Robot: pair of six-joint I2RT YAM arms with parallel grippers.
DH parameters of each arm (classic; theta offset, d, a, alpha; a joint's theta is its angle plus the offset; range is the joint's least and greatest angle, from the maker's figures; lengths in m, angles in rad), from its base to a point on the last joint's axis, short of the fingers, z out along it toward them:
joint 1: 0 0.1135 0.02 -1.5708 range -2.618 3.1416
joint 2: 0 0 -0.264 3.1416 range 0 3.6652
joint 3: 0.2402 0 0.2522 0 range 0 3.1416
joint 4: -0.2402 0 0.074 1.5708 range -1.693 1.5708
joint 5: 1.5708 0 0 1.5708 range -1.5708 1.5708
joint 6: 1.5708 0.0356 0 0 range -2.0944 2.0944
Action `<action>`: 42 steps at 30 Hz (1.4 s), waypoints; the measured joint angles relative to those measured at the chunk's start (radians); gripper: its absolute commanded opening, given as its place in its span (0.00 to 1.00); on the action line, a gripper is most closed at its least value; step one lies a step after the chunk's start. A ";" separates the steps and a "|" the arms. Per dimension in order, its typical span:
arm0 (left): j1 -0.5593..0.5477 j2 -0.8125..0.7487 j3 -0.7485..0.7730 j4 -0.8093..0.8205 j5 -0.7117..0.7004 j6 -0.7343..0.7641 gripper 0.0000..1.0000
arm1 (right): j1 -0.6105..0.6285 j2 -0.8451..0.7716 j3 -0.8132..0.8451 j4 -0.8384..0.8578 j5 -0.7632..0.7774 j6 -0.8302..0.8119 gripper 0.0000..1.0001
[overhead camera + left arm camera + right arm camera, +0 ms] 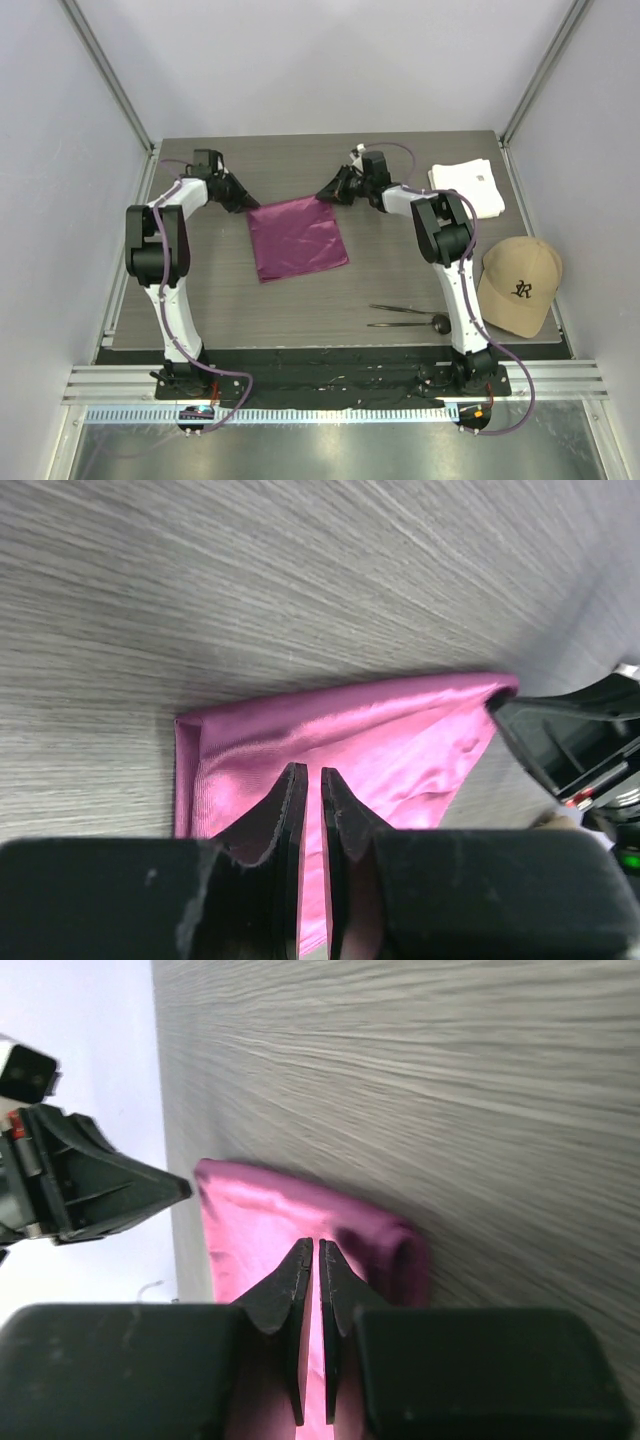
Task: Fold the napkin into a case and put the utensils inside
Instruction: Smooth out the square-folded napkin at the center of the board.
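The magenta napkin lies as a square in the middle of the table, its far edge slightly raised. My left gripper sits at its far left corner and my right gripper at its far right corner. In the left wrist view the gripper has its jaws pressed to a thin slit with the pink napkin in it. The right wrist view shows the same: the gripper pinches the napkin, whose edge curls up beside it. Two dark utensils, one a spoon, lie near the right arm's base.
A folded white cloth lies at the back right corner. A tan cap sits at the right edge beside the right arm. White walls close in the table on three sides.
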 measured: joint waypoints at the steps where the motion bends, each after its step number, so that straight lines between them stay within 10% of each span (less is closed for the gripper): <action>1: 0.003 0.002 0.001 0.003 0.006 -0.005 0.14 | 0.007 0.000 0.006 0.001 0.000 0.008 0.12; 27: 0.054 0.006 0.041 -0.105 -0.042 0.098 0.19 | -0.039 0.094 0.142 -0.062 -0.023 -0.022 0.09; 35: -0.056 -0.362 -0.250 -0.013 0.019 0.071 0.13 | -0.012 -0.144 -0.009 -0.187 0.031 -0.088 0.13; 42: -0.087 -0.344 -0.468 0.011 0.026 0.066 0.12 | 0.127 -0.372 -0.314 -0.019 -0.014 -0.048 0.13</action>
